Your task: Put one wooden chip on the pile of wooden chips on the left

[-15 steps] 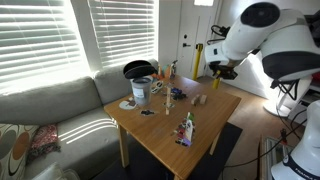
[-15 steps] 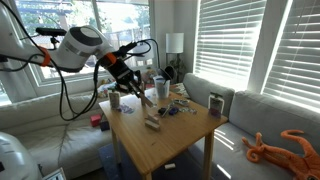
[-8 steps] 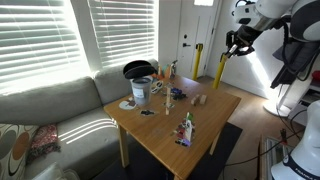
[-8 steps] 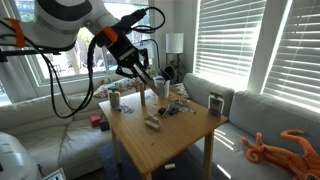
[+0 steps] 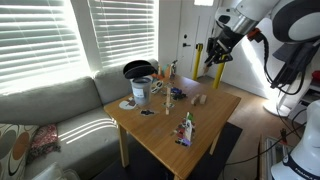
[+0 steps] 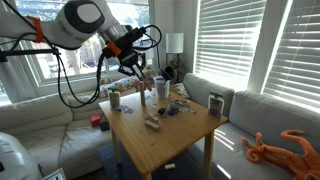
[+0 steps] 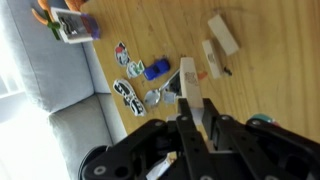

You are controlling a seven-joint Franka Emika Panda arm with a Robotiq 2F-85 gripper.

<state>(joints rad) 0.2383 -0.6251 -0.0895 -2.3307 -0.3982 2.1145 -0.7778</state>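
Caution: with gripper (image 5: pixel 213 58) closed on wooden chip (image 7: pixel 187 72) high above table (image 5: pixel 165 125) (apparently pinched by one end only), descend smoothly and release low to avoid slipping mid-air, bouncing off on landing, or scattering the other chips (image 7: pixel 222 34) lying below.

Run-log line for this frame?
phase: transport | tool: shut on wooden chip | position: high above table | loose chips: lying on table

Wooden table (image 5: pixel 160 135), bearing a white cup (image 5: pixel 140 91), a bottle (image 5: pixel 186 130), loose wooden chips (image 7: pixel 222 35) and small clutter.
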